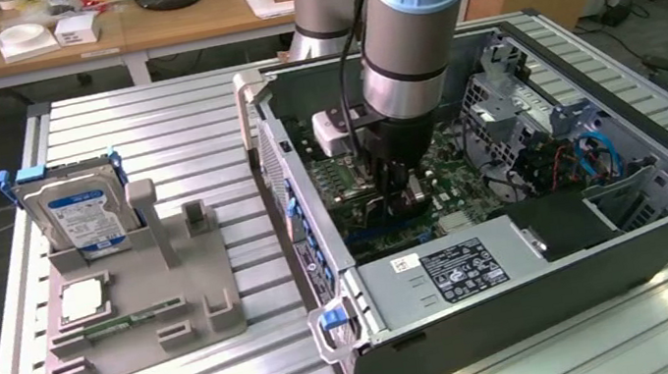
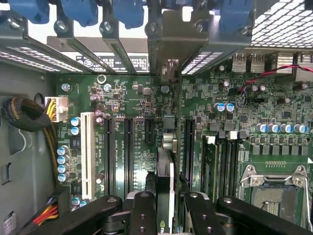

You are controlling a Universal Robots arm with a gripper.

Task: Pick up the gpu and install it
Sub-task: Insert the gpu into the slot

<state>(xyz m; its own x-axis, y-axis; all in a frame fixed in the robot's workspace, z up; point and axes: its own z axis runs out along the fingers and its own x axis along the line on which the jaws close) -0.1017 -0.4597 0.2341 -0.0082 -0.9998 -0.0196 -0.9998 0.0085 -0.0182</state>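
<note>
Item: gpu (image 2: 165, 161), one, seen edge-on in the wrist view, held upright between the jaws of the gripper (image 2: 165, 208), which are partly closed onto its upper edge. Its silvery bracket (image 2: 168, 44) is seen standing at the rear slot openings of the computer case (image 1: 659, 233).

Location: inside the open case, over the motherboard (image 2: 274, 107), in line with an expansion slot; whether the card edge is fully seated cannot be told.

Handling note: the card is best kept vertical and square to the slot, and pressed down evenly, with the bracket guided into its opening.

Also counted: one hard drive (image 1: 76, 217) standing in the grey holder (image 1: 194, 312) on the counter (image 1: 166, 123); one white slot (image 2: 87, 154); blue retainer clips (image 2: 78, 10), at least four.
</note>
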